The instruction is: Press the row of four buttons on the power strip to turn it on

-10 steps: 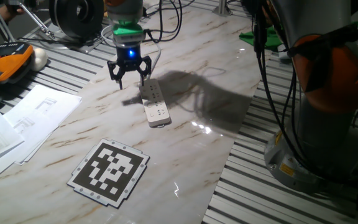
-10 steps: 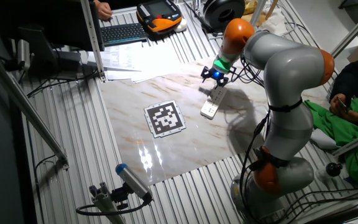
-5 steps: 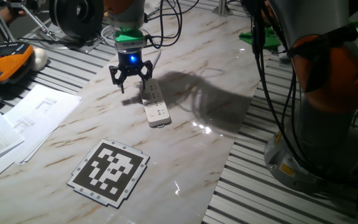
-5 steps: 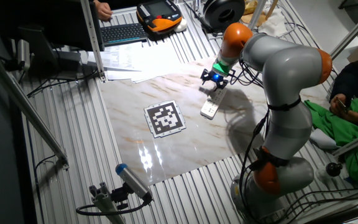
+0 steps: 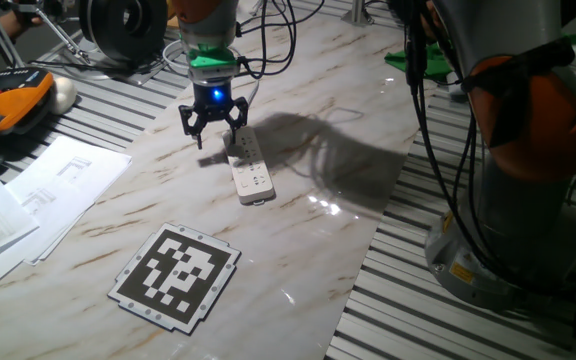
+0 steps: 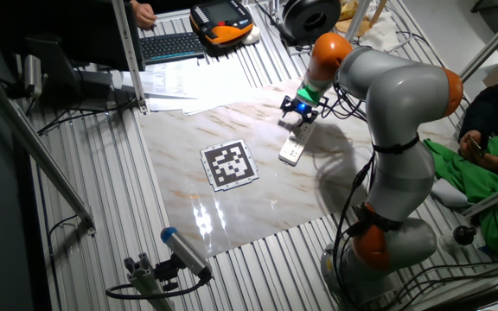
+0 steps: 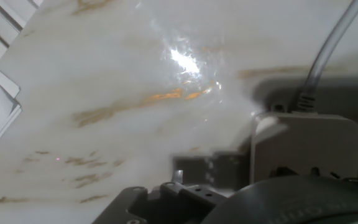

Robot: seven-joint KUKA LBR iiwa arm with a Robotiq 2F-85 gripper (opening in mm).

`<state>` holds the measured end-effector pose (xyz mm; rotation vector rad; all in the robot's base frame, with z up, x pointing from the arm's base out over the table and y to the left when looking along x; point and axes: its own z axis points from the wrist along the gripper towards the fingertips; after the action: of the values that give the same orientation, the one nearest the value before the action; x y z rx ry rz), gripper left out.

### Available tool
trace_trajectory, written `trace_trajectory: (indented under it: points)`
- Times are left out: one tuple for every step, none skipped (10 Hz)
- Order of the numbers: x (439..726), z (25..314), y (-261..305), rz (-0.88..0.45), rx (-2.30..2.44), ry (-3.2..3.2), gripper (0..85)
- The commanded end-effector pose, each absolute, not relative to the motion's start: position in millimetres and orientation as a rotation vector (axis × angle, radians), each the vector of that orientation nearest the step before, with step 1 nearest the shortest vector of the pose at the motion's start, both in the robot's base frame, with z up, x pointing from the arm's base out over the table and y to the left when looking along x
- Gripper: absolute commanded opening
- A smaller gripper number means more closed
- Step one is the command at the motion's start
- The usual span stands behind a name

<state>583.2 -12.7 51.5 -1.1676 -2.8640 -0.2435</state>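
Note:
The white power strip [image 5: 251, 170] lies on the marble tabletop [image 5: 308, 120], its cord end toward the back; it also shows as power strip [image 6: 294, 145]. The four buttons are too faint to pick out in any view. My gripper [image 5: 218, 134] hangs just over the strip's far end, with its fingers spread and a gap between the tips, holding nothing. From the other side, the gripper [image 6: 298, 111] stands above the same end. In the hand view, the strip's cord end [image 7: 306, 148] and its grey cord [image 7: 329, 53] sit at the right.
A black-and-white marker board [image 5: 176, 275] lies near the front of the marble. Papers [image 5: 38, 190] and an orange-black pendant [image 5: 13, 100] sit at the left. The arm's base [image 5: 528, 150] stands at the right.
The gripper has come down a little, closer over the strip's cord end. The strip has not moved.

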Motion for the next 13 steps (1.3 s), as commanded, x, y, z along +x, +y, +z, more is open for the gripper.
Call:
trace_trajectory:
  points:
    - [583.1, 52.0, -12.4, -0.24, -1.172, -2.867, 68.0]
    - [582.9, 52.7, -11.5, -0.24, -1.176, -2.865, 68.0]
    - [582.6, 52.9, -10.8, -0.238, -1.177, -2.862, 68.0]
    - [582.5, 52.3, -11.0, -0.243, -1.175, -2.859, 68.0]
    - [582.3, 51.5, -10.9, -0.248, -1.175, -2.857, 68.0]
    - [581.6, 50.6, -10.5, -0.251, -1.175, -2.858, 68.0]
    - [580.6, 48.7, -10.0, -0.253, -1.177, -2.86, 68.0]
    - [580.2, 47.0, -10.0, -0.255, -1.176, -2.859, 68.0]
    - [580.7, 45.0, -10.0, -0.259, -1.176, -2.858, 68.0]
    - [581.7, 42.0, -9.9, -0.267, -1.176, -2.857, 68.0]
    - [583.0, 37.3, -9.6, -0.276, -1.175, -2.855, 68.0]
    - [583.2, 35.0, -9.3, -0.281, -1.174, -2.858, 68.0]
    - [582.3, 38.8, -8.0, -0.274, -1.173, -2.861, 68.0]
